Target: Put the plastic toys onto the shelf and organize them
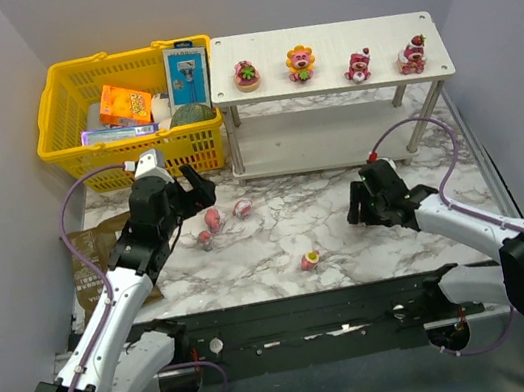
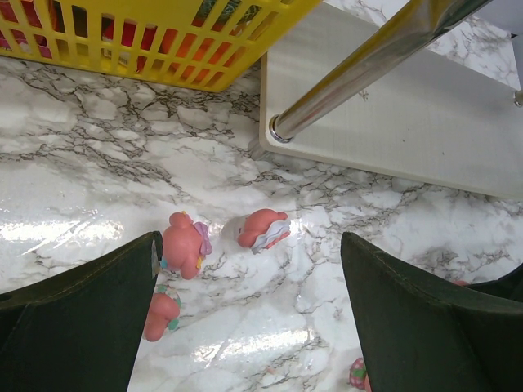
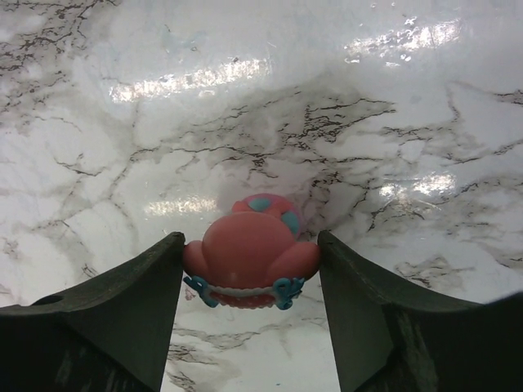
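The white two-tier shelf [image 1: 324, 86] stands at the back with several pink toys along its top, among them a yellow-petalled one [image 1: 300, 62] and bears [image 1: 357, 65] [image 1: 412, 56]. Loose toys lie on the marble: two [image 1: 212, 219] [image 1: 242, 208] by my left gripper, one smaller [image 1: 205, 239] and one in the middle [image 1: 309, 261]. My left gripper [image 1: 195, 206] is open and empty above them; its wrist view shows a bear with a purple bow [image 2: 184, 243] and another toy [image 2: 263, 229] ahead of the fingers. My right gripper [image 3: 249, 273] is opening around a pink toy with blue trim [image 3: 249, 257], low over the table.
A yellow mesh basket [image 1: 57, 100] with an orange box [image 1: 124, 104] and other packaged goods stands left of the shelf. The shelf's silver leg [image 2: 359, 73] and lower board [image 2: 425, 122] lie just beyond my left gripper. A brown bag [image 1: 90, 257] lies at the table's left edge.
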Available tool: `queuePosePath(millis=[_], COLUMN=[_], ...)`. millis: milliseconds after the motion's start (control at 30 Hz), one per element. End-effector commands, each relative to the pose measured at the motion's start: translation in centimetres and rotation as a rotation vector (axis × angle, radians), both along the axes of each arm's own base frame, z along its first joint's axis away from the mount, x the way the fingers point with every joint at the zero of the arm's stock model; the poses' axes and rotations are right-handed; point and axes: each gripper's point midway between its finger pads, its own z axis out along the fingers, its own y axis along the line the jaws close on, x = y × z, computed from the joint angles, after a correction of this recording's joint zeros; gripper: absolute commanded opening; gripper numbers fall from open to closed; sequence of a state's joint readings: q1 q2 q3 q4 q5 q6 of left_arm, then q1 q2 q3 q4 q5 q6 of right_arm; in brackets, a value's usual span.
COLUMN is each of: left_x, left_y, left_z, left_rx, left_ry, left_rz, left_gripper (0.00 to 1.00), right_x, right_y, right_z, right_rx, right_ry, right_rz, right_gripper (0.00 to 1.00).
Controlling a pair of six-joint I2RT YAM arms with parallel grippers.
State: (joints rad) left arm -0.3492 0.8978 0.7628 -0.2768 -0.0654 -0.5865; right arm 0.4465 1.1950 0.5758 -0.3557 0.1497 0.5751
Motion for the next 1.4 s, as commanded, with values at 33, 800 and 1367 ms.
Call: queuePosePath(millis=[33,800,1367], left_x=[-0.1,-0.3,-0.2], left_y=[-0.2,-0.5,0.0], left_z=[0.6,0.1,-0.2], left_rx=[-0.007,-0.016,0.002], left_ry=[-0.024,-0.021,-0.017], left_rz=[-0.015,-0.031,-0.012], left_gripper=[0.99,0.99,0.99], right_x=[0.4,-4.5,-1.7], right_y=[0.2,-0.5,0.2], right_z=[1.1,4.5,2.8], right_rx=[0.007,0.53,0.667], right_ry=[-0.067,0.013,-0.044], right_rz=[0.01,-0.694,-0.824], right_gripper=[0.8,0.86,0.77])
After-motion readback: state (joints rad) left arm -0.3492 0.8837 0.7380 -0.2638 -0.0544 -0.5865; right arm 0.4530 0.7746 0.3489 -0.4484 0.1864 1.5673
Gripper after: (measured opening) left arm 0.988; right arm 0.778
